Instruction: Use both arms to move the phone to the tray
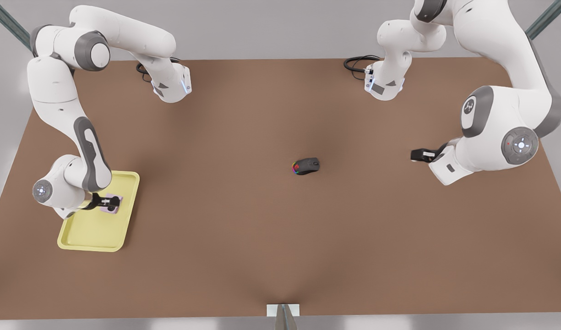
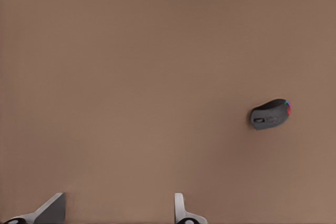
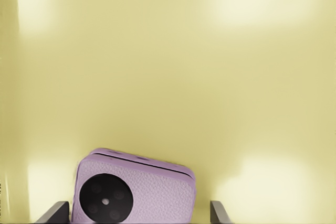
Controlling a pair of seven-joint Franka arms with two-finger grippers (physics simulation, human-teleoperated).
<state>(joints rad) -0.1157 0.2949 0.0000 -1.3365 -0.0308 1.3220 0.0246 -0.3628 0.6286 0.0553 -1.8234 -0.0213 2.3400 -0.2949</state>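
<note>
Right gripper (image 1: 111, 203) over the tray (image 1: 78, 233), fingers wide around the phone (image 3: 135, 191), left gripper (image 1: 413, 155) waited near the desk's (image 1: 243, 238) edge, fingers wide.

Brown flat table (image 1: 243, 220), matte surface. Directly on it: pale yellow tray (image 1: 85, 233) near the front view's left edge; black mouse (image 1: 306, 166) with rainbow lights near centre, well apart from tray; black cables (image 1: 356, 63) at far edge.

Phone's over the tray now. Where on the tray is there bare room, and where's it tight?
The tray is bare across its near half, between the phone and the front rim. It is crowded at the far end, where the right gripper, fingers open, straddles the phone. The left gripper waits open beyond the mouse.
</note>
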